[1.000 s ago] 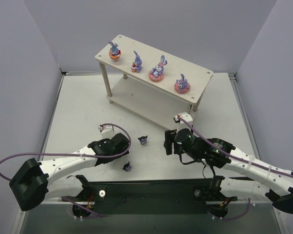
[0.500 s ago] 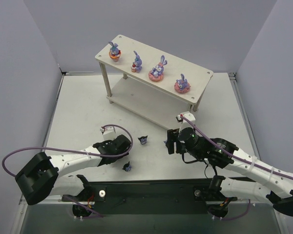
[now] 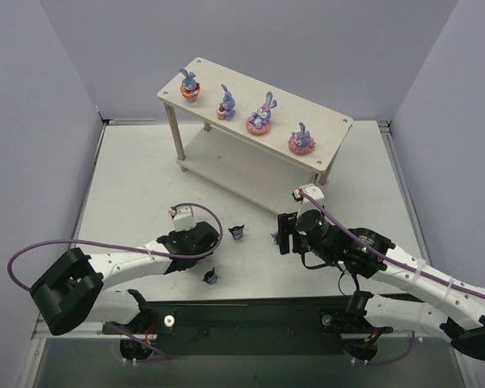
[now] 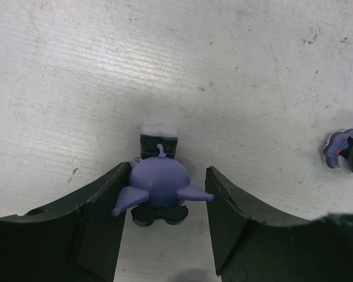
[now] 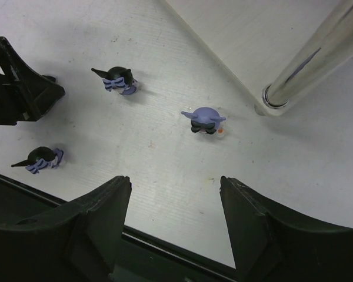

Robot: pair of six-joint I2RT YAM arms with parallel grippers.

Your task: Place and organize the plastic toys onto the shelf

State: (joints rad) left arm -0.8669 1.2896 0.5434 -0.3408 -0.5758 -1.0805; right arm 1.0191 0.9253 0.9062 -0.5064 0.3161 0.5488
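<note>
**A:** Where are the rabbits [image 3: 262, 113]?

**B:** All four stand in a row on the top board of the shelf [image 3: 327, 128]. The four blue figures are down on the surface [image 3: 137, 178].

**A:** What about the left fingers [image 4: 100, 217]?

**B:** They are spread and low over the surface, with one blue figure [image 4: 160, 188] between them. Its ears reach out towards both fingers, but I cannot tell whether they touch.

**A:** And the right fingers [image 5: 94, 229]?

**B:** Spread too, over bare surface. A second figure [image 5: 205, 120] stands ahead of them, clear of both fingers. It is near a shelf leg [image 5: 306, 59] and the edge of the lower board.

**A:** The other two?

**B:** In the top view the third figure [image 3: 238, 232] stands between the two sets of fingers, apart from both. The fourth figure [image 3: 211, 277] is nearer the arm bases, just beside the left arm. Both also show in the right wrist view, off to the left of the second figure.
</note>
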